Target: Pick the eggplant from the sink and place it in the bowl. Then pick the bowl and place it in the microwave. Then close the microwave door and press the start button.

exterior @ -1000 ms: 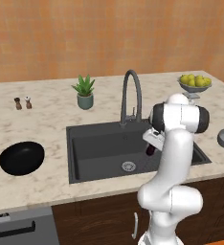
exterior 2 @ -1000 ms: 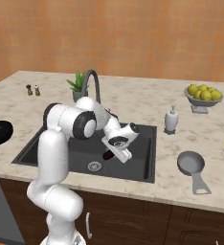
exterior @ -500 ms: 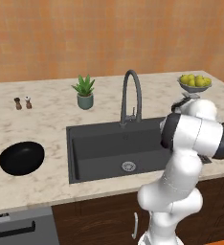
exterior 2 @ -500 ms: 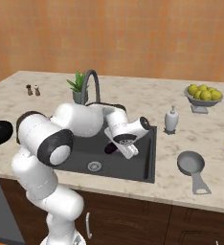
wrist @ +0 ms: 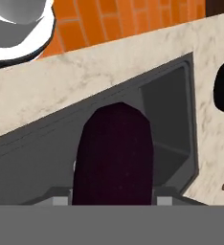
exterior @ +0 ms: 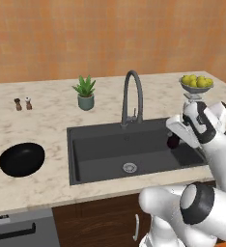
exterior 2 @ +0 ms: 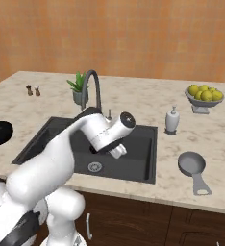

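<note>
Purple-black and stubby, the eggplant point(wrist: 115, 155) fills the lower middle of the hand view, seated between the tips of the hand point(wrist: 113, 201), which pinches it from either side. In the left base view the eggplant point(exterior: 173, 141) hangs from the hand point(exterior: 175, 137) above the right part of the sink point(exterior: 100, 144), off the basin floor, with the round steel drain point(exterior: 129, 167) at about 8 o'clock from it. The white arm point(exterior 2: 61, 158) reaches over the basin in the right base view, its wrist over the middle of the sink point(exterior 2: 138, 166). Speckled pale stone makes up the bench point(exterior: 47, 120) all round the basin. The glossy black bowl point(exterior: 21, 159) sits on it well apart from the sink, at 9 o'clock from the basin — nothing inside it. Behind the basin, at 12 o'clock, stands the dark gooseneck faucet point(exterior: 133, 96). Farther back a small potted plant point(exterior: 85, 92) stands at 11 o'clock from the sink, and two little shakers point(exterior: 23, 103) stand side by side beyond the bowl. At the far right a grey stemmed bowl of yellow fruit point(exterior: 196, 84) rests near the orange wall point(exterior: 110, 34).
</note>
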Motion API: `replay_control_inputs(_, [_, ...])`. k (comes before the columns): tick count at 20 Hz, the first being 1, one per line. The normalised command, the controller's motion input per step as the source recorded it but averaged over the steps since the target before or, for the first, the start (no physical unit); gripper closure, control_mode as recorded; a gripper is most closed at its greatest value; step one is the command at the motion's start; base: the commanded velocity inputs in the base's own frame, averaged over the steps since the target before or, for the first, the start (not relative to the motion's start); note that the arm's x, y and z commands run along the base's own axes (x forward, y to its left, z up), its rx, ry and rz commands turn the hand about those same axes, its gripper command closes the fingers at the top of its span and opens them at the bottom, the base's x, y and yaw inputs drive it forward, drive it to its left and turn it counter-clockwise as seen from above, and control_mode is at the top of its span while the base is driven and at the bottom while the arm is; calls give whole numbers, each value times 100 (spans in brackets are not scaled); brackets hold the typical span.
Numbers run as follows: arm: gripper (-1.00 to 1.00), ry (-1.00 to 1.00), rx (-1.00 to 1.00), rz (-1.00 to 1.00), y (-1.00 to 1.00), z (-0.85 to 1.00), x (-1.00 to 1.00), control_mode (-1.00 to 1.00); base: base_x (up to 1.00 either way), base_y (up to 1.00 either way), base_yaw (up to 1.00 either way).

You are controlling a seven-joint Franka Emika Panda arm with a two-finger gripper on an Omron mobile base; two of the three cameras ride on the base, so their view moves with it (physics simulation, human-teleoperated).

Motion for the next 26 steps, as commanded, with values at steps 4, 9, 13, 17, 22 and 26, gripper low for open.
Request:
replay_control_inputs(4, [100, 0, -13, -7, 100, 87, -59, -100, 0, 0, 0])
replay_control_inputs(9, [100, 1, -23, -1, 100, 81, -28, -100, 0, 0, 0])
replay_control_inputs(13, [100, 6, -24, 0, 100, 73, 0, -100, 0, 0, 0])
replay_control_inputs(17, [100, 19, -18, 7, 100, 59, 0, -100, 0, 0, 0])
replay_control_inputs(22, [100, 40, -3, 8, 100, 20, 14, -100, 0, 0, 0])
replay_control_inputs(26, [100, 26, 0, 8, 100, -9, 34, -100, 0, 0, 0])
